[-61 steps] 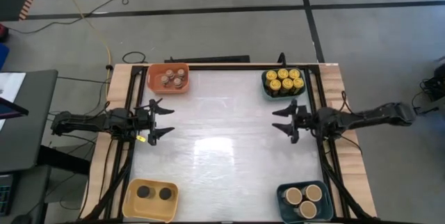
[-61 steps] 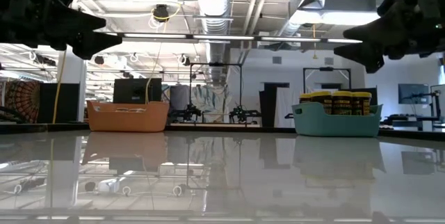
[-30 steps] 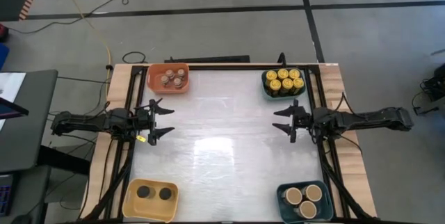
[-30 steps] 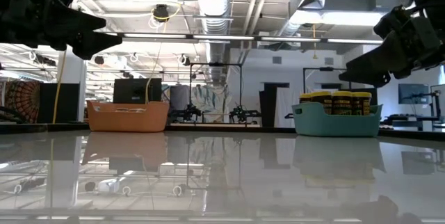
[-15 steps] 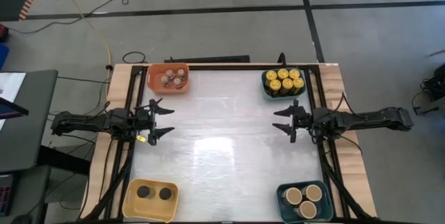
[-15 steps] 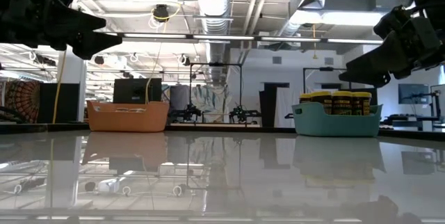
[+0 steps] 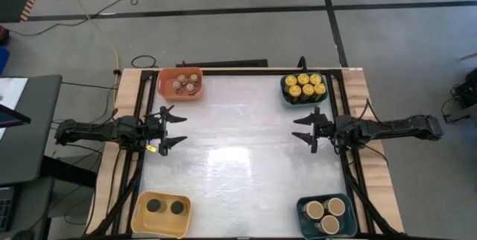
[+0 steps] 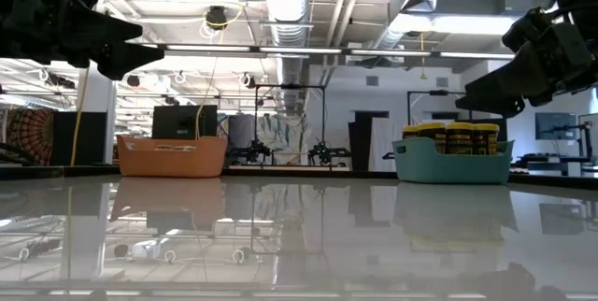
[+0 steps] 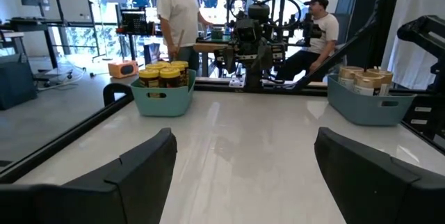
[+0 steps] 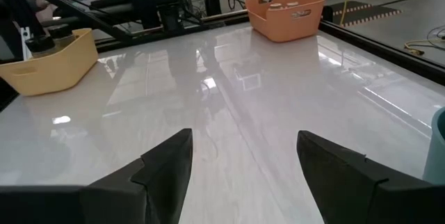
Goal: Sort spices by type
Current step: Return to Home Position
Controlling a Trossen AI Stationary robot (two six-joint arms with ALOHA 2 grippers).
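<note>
The spices stand in four bins at the table's corners. Small grey-topped jars (image 7: 185, 84) fill the orange bin (image 7: 165, 85) at the far left. Yellow-lidded jars (image 7: 304, 88) fill a teal bin (image 7: 285, 97) at the far right. Two black-lidded jars (image 7: 165, 207) stand in the yellow bin (image 7: 141, 219) at the near left. Three tan-lidded jars (image 7: 326, 212) stand in a teal bin (image 7: 303, 209) at the near right. My left gripper (image 7: 183, 129) hangs open over the table's left edge. My right gripper (image 7: 297, 129) hangs open over the right edge. Both hold nothing.
A wide bare stretch of glossy white tabletop (image 7: 238, 158) lies between the two grippers. Dark frame rails (image 7: 339, 98) run along the table's sides. Beyond the far edge, two people (image 9: 182, 12) show in the left wrist view.
</note>
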